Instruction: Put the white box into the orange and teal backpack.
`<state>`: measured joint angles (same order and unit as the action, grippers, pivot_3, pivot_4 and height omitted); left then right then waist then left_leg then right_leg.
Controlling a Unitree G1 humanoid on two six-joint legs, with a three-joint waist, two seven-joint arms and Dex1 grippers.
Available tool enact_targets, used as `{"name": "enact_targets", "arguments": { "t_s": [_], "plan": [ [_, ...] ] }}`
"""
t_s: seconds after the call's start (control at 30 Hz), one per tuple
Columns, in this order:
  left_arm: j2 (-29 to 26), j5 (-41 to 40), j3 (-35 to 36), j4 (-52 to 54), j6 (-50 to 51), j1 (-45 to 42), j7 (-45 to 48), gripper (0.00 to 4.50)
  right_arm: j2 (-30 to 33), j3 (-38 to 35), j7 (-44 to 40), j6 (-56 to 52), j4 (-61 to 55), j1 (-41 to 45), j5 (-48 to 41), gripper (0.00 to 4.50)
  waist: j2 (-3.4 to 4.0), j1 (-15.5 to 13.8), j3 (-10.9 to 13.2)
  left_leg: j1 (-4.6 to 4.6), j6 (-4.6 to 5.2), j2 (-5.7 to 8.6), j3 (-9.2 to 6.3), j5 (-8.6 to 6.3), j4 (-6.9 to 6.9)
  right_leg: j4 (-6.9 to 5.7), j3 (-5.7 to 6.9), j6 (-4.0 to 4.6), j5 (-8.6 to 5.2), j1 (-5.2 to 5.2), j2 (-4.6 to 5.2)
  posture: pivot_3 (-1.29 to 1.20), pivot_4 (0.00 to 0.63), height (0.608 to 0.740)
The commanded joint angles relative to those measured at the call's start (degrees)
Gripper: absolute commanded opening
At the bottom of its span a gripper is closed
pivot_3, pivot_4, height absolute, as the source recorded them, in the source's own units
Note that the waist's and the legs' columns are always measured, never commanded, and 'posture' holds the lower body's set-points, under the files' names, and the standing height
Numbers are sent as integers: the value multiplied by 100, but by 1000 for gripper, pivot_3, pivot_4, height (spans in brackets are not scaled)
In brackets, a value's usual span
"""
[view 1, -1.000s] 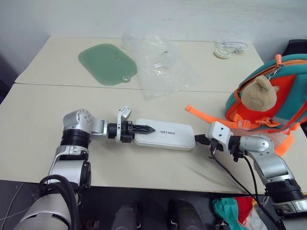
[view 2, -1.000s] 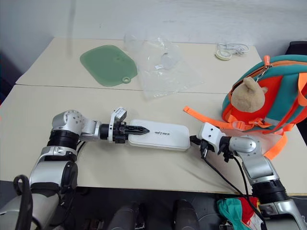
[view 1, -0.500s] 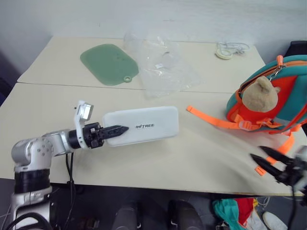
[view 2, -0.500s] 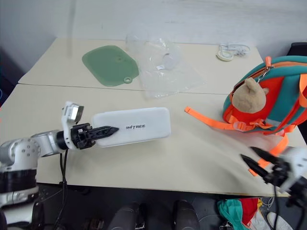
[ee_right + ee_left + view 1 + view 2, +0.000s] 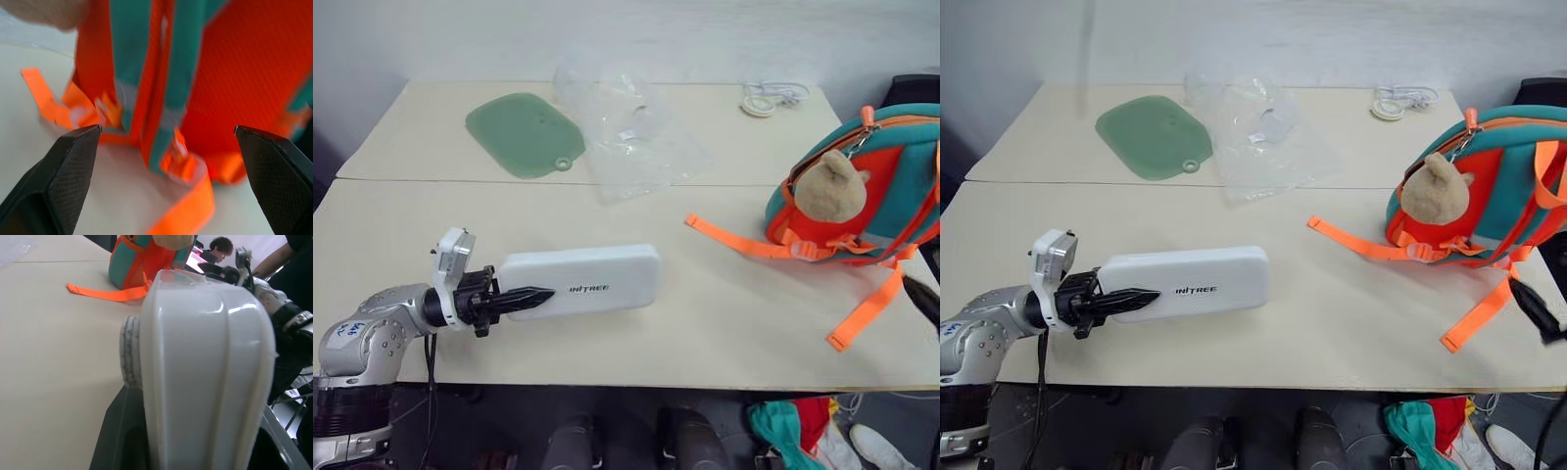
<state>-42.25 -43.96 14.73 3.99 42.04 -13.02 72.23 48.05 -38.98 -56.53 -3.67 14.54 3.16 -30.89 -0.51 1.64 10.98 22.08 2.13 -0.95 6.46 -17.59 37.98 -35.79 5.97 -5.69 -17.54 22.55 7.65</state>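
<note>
The white box [image 5: 582, 282] is held just above the table, its long axis pointing toward the backpack. My left gripper [image 5: 530, 296] is shut on the box's left end; the left wrist view shows that end [image 5: 205, 372] between the jaws. The orange and teal backpack [image 5: 876, 176], with a tan plush head [image 5: 827, 186], stands at the table's right edge. My right gripper [image 5: 166, 129] is open, its fingers [image 5: 63, 171] spread wide in front of the backpack's orange and teal straps. It shows as a dark finger [image 5: 1533, 311] at the right edge.
A pale green mat [image 5: 522, 132] and a clear plastic bag [image 5: 631, 132] lie at the back. A white coiled cable [image 5: 759, 101] sits at the far right. Loose orange straps [image 5: 734, 240] trail from the backpack over the table. A person [image 5: 220, 245] sits in the background.
My left gripper has lifted the white box, rolled it and carried it left. My right gripper has left the box's right end, opened and swung right to beside the backpack.
</note>
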Motion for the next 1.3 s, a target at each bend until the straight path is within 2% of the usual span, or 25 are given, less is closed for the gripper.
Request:
{"name": "enact_targets", "arguments": {
  "t_s": [0.03, 0.17, 0.3, 0.4, 0.43, 0.6, 0.73, 1.07, 1.17, 1.3],
  "plan": [
    [-121, -158, 152, 154, -60, 4, 71, 1224, 358, 540, -339, 299, 982, 861, 333, 4454, 2, -6, 1, 2, 1, 0, 2, 5, 1, -2, 0, 0, -1, 3, -1, 0, 150, 740],
    [-155, -293, 303, 295, 1, 131, -35, 1224, 395, 1112, -856, 118, 1398, 1722, 321, 4454, 2, -45, 2, 10, 5, 2, 2, 15, 8, -4, 6, 0, -1, 2, -1, 0, 150, 740],
    [-172, -474, 587, 450, 92, 357, -208, 1224, 270, 1405, -1232, -518, 588, 1632, -43, 4454, 2, -40, 2, 13, 9, 2, -1, 14, 12, -5, 4, -7, 2, -4, 2, 0, 150, 740],
    [-127, -627, 795, 525, 178, 506, -386, 1224, 89, 1479, -1129, -692, 214, 1602, -151, 3599, 2, -27, 2, 12, 8, 0, -6, 14, 12, -5, 6, -7, 2, -5, 2, 0, 150, 740],
    [-111, -672, 842, 540, 208, 533, -449, 1224, 33, 1493, -1084, -713, 156, 1615, -156, 3183, 2, -17, 2, 10, 7, 0, -7, 14, 12, -4, 6, -7, 2, -5, 2, 0, 150, 740],
    [-12, -827, 1069, 525, 268, 649, -781, 1224, -393, 1638, -1000, -136, 455, 1989, 42, 1442, 3, -5, 2, 7, 1, 0, -4, 12, 11, -4, 3, -7, 2, -2, 1, 0, 150, 740],
    [35, -1050, 1346, 286, 403, 468, -1102, 1224, -682, 1838, -1025, -467, -13, 2193, -242, 143, 3, -4, 3, 8, 1, 0, -4, 12, 11, -5, 2, -6, 2, 0, 1, 0, 150, 740],
    [-330, -923, 1914, -311, 367, 678, -1183, 1224, -1559, 3248, -839, -2288, -2906, 2430, -1551, 58, 5, 21, 5, 12, -12, -11, -6, 6, 4, -16, 2, -4, 1, 10, -8, 0, 150, 740],
    [-410, -869, 1995, -376, 301, 776, -1188, 1224, -1684, 3434, -773, -2650, -3399, 2438, -1918, 58, 5, -2, 5, 21, -14, -11, -9, 4, 0, -13, 4, -2, 0, 16, -7, 0, 150, 740],
    [-433, -852, 2155, -368, 240, 890, -1219, 1224, -1544, 3478, -695, -3242, -3962, 2325, -2529, 58, 3, -21, 5, 26, -5, -6, -14, -3, 1, -6, 8, -2, 0, 15, 4, 0, 150, 740]
  ]
}}
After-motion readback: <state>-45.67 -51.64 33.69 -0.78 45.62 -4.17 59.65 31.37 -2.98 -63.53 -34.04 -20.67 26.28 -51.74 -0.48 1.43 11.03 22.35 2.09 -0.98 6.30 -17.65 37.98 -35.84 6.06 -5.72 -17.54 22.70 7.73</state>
